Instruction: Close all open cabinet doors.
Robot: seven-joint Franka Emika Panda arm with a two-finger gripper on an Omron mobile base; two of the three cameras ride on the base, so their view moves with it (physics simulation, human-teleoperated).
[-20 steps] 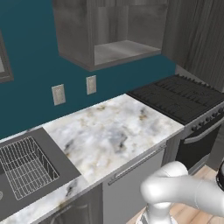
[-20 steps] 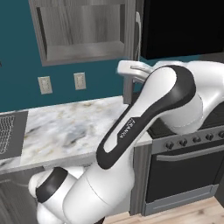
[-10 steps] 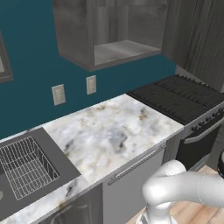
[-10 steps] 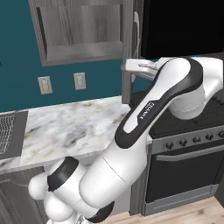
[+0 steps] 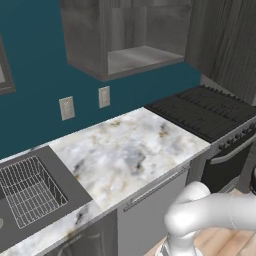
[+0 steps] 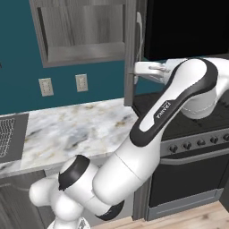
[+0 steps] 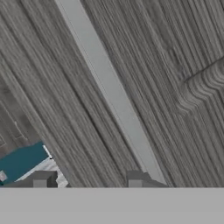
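Observation:
One cabinet door (image 6: pixel 130 49) of the wall cabinet (image 5: pixel 131 56) stands open, edge-on in the right base view, with its slim silver handle (image 6: pixel 140 27) on the far face. In the left base view the same door (image 5: pixel 225 45) is a dark wood-grain panel to the right of the open shelf. My gripper (image 6: pixel 135 74) reaches the door's lower edge from the right. In the hand view the wood-grain door (image 7: pixel 175 78) is very close, a pale strip (image 7: pixel 109 87) runs down it, and my gripper (image 7: pixel 87 181) has its fingertips (image 7: pixel 41 179) apart. Whether they pinch the door is unclear.
A marble counter (image 5: pixel 125 150) lies below the cabinet, with a sink and wire rack (image 5: pixel 27 192) to its left. A black stove (image 5: pixel 205 110) with its oven (image 6: pixel 188 170) stands to the right. Two wall outlets (image 6: pixel 62 84) sit on the teal wall.
The arm's elbow has swung out to the right and higher, while the hand has stayed at the door's edge. The door has swung slightly.

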